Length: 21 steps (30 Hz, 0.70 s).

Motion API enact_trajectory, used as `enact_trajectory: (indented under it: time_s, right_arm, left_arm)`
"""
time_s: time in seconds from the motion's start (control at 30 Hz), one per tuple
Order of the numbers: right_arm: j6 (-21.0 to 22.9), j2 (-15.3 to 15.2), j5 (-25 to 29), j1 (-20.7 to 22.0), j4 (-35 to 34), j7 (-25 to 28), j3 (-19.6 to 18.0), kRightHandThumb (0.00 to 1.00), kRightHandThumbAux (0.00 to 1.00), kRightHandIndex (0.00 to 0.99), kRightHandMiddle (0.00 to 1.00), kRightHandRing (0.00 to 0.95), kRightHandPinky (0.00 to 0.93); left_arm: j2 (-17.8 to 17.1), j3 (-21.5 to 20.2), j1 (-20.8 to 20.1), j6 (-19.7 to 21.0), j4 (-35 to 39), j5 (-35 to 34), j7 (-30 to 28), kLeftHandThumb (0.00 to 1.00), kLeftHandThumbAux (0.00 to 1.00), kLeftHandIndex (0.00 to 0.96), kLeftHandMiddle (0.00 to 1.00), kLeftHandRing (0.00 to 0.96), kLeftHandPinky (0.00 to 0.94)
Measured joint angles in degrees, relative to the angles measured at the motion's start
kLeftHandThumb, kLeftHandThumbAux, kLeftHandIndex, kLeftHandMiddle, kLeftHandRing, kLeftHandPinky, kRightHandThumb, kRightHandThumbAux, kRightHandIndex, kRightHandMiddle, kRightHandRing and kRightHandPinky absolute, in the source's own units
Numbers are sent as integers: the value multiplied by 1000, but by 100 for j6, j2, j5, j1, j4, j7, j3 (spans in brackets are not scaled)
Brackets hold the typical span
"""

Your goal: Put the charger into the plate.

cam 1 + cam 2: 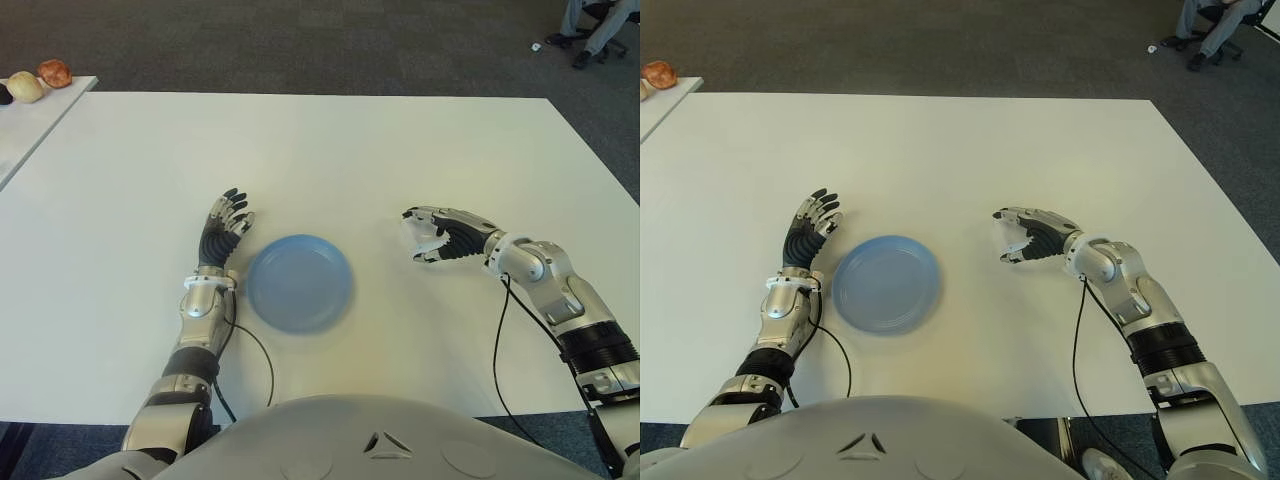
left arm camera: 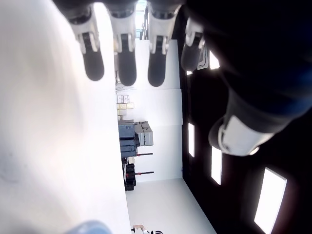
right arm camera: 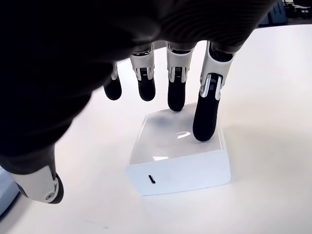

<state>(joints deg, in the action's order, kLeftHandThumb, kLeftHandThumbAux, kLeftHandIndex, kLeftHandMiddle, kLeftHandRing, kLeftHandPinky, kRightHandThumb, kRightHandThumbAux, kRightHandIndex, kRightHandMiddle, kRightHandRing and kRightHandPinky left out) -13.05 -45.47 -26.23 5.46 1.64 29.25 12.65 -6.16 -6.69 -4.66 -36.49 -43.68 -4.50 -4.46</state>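
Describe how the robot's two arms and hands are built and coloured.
Both arms are silver-grey metal segments with black ribbed sections near the elbows. The left hand and right hand have several jointed fingers, black on the palm side with silver-white knuckle links and dark rounded fingertips. A thin black cable hangs in a loop from each wrist. No markings are legible.

No words, numbers or signs can be read here. The white charger (image 3: 179, 157) shows only a small dark slot on its front and no name or label. The blue plate (image 1: 299, 282) is plain. The boxes far off in the left wrist view are too small to read.
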Motion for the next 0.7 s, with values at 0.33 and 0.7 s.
enact_trajectory:
  time_s: [0.33, 0.7]
  right_arm:
    - [-262, 1, 282, -299, -244, 2, -164, 0, 564, 0, 0, 111, 299]
    - [-805, 42, 278, -368, -207, -431, -341, 0, 496, 0, 0, 17, 49]
  left_arm:
    - [-16, 0, -54, 0, -93, 0, -42, 0, 617, 135, 172, 168, 187]
    - [-45, 12, -90, 0, -147, 8, -42, 0, 618, 141, 182, 179, 202]
